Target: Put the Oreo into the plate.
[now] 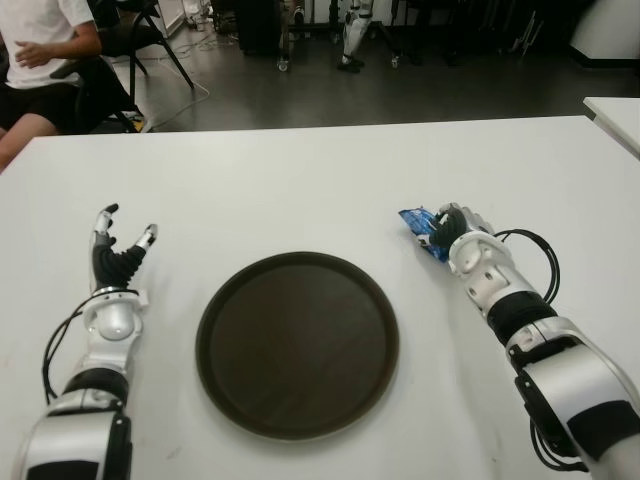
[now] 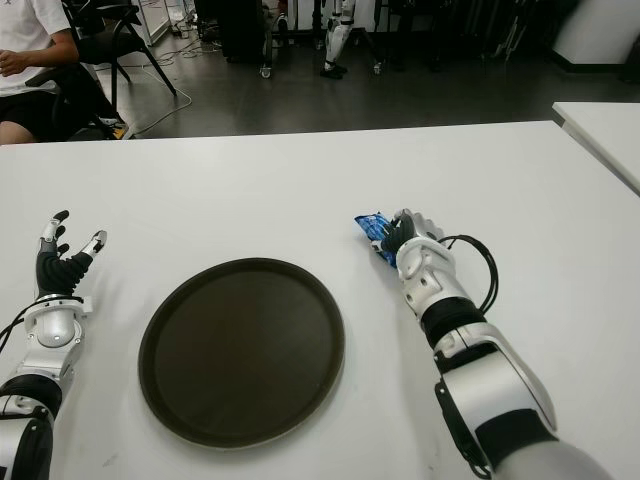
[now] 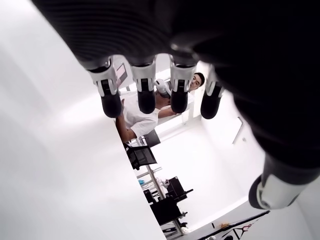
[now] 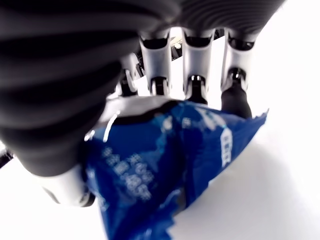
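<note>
Blue foil crinkles under the robot's right hand [image 1: 452, 228], whose fingers [image 4: 194, 67] are curled over the top of the Oreo packet [image 4: 165, 165] and pinching it against the thumb, as the right wrist view shows from close by. The packet [image 1: 420, 229] sits on the white table [image 1: 300, 180], to the right of the plate [image 1: 297, 343] and a little farther from the robot than its far rim; whether the packet is touching the tabletop or lifted just off it cannot be told.

The plate, round, dark brown and raised at the rim, lies near the robot's edge of the table, between the two arms, with nothing on it. A black cable [image 1: 540, 262] loops beside the right forearm.

The left hand [image 1: 117, 255] shows to the left of the plate, fingers [image 3: 145, 92] spread straight and holding nothing, with the thumb set apart from them.

Beyond the table's far left corner, a person in a white shirt [image 1: 40, 45] sits on a black chair [image 1: 140, 35]. More dark equipment stands on the floor along the far side of the room.
</note>
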Robot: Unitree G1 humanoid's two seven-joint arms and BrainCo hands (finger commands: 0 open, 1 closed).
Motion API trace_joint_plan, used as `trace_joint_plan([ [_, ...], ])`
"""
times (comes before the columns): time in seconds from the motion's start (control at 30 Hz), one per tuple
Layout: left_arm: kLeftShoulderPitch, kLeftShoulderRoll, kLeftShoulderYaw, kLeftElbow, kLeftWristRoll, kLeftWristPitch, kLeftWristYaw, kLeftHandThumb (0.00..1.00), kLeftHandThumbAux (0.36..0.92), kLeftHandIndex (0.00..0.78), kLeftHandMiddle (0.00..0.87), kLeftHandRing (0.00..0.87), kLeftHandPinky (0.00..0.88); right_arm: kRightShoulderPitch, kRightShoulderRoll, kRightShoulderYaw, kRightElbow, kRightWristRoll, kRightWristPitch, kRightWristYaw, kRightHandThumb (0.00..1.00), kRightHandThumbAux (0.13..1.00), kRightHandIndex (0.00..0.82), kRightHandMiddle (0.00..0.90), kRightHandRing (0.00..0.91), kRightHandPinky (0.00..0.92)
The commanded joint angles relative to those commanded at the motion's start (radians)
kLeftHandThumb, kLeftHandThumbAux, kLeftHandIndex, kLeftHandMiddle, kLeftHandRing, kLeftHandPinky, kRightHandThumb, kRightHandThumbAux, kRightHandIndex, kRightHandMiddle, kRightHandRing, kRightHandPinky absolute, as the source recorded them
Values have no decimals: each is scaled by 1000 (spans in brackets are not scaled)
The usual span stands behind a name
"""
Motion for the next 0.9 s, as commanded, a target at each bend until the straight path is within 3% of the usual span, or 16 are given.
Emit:
trace_joint_plan([
  [0.47,-4,3,0,3,3,11,-3,0,611,0,0,0,0,19,0,-38,-16,33,-92,-31,698,725,436,769,773,764],
  [0.63,-7,-1,5,5,-5,15,-4,0,592,0,0,0,0,39,-8,-58,-53,58,-146,-18,699,725,437,772,776,766],
  [0.9,-3,-4,5,-1,-5,13,-2,0,608,0,0,0,0,79,-15,-72,-141,65,-180,-24,701,724,438,782,783,771],
])
